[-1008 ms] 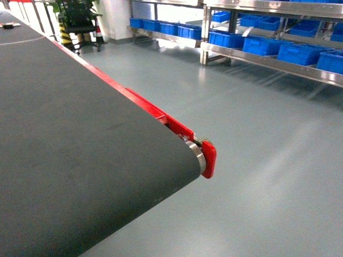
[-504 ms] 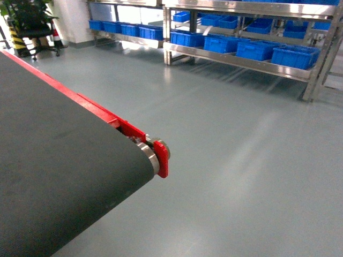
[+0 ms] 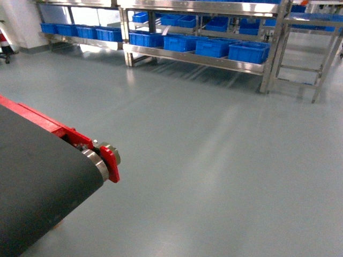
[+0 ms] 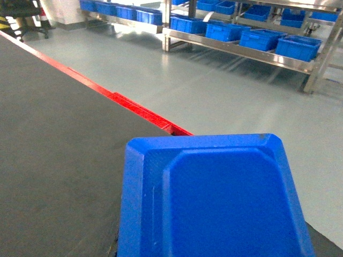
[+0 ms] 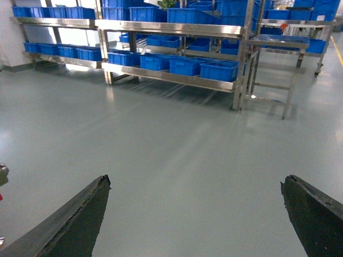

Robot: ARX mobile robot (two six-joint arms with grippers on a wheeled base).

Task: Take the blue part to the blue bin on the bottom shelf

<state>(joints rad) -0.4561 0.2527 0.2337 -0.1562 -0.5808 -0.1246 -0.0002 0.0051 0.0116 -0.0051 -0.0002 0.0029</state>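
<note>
A blue part (image 4: 225, 209), a flat moulded plastic piece with bevelled corners, fills the lower half of the left wrist view just above the dark belt. It covers my left gripper's fingers, which are closed on it out of sight. My right gripper (image 5: 195, 182) is open over bare floor, its dark fingers (image 5: 80, 219) wide apart with nothing between them. Several blue bins (image 3: 247, 52) stand in a row on the bottom shelf (image 3: 193, 58) of the steel rack across the room. Neither gripper shows in the head view.
A dark conveyor belt (image 3: 37, 176) with a red side rail ends at a red end cap (image 3: 111, 160) at lower left. Open grey floor (image 3: 225, 160) lies between it and the racks. A steel frame table (image 3: 305, 32) stands right of the rack.
The head view has swung to the right. The conveyor end has slid to the lower left of the view, and the racks with blue bins have come to the top centre.
</note>
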